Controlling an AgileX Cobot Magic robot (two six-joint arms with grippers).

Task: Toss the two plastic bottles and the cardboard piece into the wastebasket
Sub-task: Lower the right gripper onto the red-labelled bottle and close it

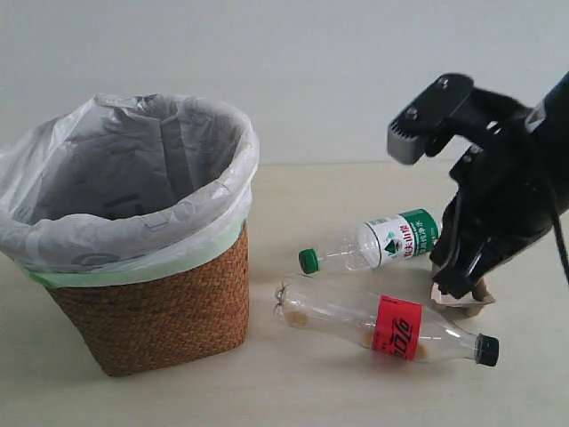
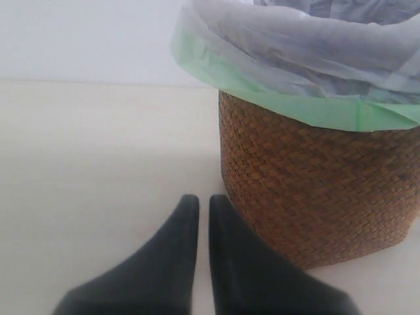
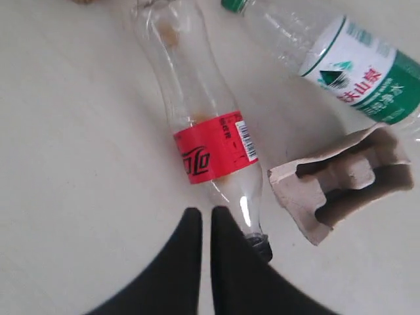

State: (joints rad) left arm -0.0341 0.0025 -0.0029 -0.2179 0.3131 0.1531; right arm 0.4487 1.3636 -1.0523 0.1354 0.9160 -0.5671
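Wicker wastebasket (image 1: pixel 160 311) (image 2: pixel 315 197): brown, woven and narrowing toward its foot, it stands on the pale table (image 1: pixel 267 391) at the left of the exterior view.
Basket lining: a thin white plastic bag (image 1: pixel 53 240) fills the inside and folds out over the rim, with a pale green edge lying against the weave. From here I see only crumpled bag inside, and the bottom is hidden.
Red-label bottle (image 1: pixel 382 325) (image 3: pixel 203 131): the longer one, clear, lies on its side on the table, not in the basket. Its base points toward the basket and its black cap away. A few brownish spots show inside the clear wall.
Green-label bottle (image 1: pixel 382 242) (image 3: pixel 354 72): the shorter one lies on its side behind the red-label bottle. Its green cap points toward the basket, and the inside looks clear.
Cardboard piece (image 1: pixel 471 307) (image 3: pixel 341 180): a grey-brown moulded tray with hollows sits on the table just beside the green-label bottle's base end, near the black cap.
Right gripper (image 1: pixel 453 286) (image 3: pixel 205 213): its dark fingers are pressed fully together and pinch nothing. It hangs well above the table by the cardboard piece and the capped end of the red-label bottle.
Left gripper (image 2: pixel 198 200): its fingers are likewise drawn together on nothing. It sits well above bare table just beside the basket's woven wall.
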